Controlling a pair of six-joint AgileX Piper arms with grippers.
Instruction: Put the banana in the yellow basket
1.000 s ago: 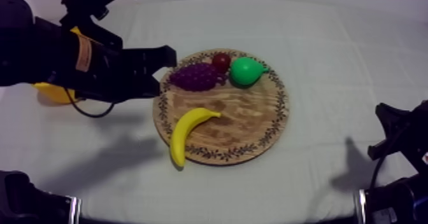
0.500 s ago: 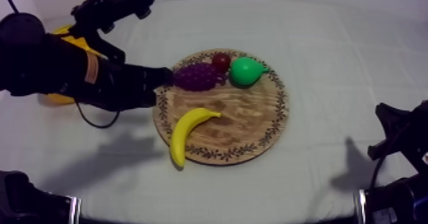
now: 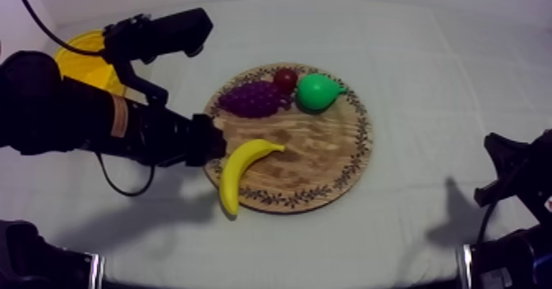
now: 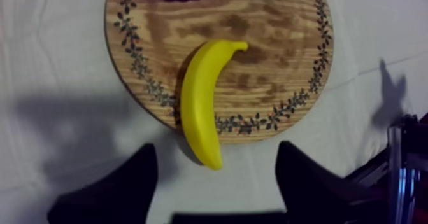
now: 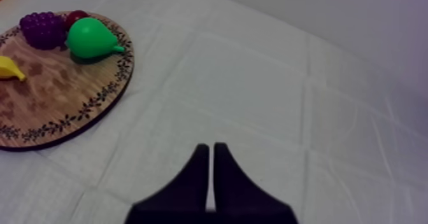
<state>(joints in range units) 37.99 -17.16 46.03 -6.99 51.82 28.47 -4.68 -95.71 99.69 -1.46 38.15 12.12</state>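
The banana point(image 3: 241, 173) lies at the lower left of the wooden board point(image 3: 328, 157), approx. in the middle of the top view. Its curved body is on the wood and its lower end goes over the patterned rim onto the grey-white cloth point(image 3: 394, 29). It is not lifted, and nothing presses on it as far as I can see. The left gripper point(image 4: 216, 149) is open: its two black fingers stand wide apart, one at each side of the banana's near end, w/ nothing clamped btw. them. The fingers are not yet at the level of the fruit but well above it. In the top view the left arm comes in from the left and its tip is just beside the board's left rim, close to the banana. The other fruit, i.e. the bunch of grapes point(image 3: 253, 98), the small red fruit point(image 3: 285, 80) and the green pear point(image 3: 316, 92), sit together at the upper part of the board, apart from the banana. The yellow basket point(image 3: 82, 52) is at the upper left of the frame, partly behind the left arm, and I see no fruit in it. The right gripper point(image 5: 211, 149) is closed on nothing, fingers together as a narrow wedge, over bare cloth well apart from the board. My judgement: the task is at the approach step. The grasp, lift, carry to the basket and release are not yet done.
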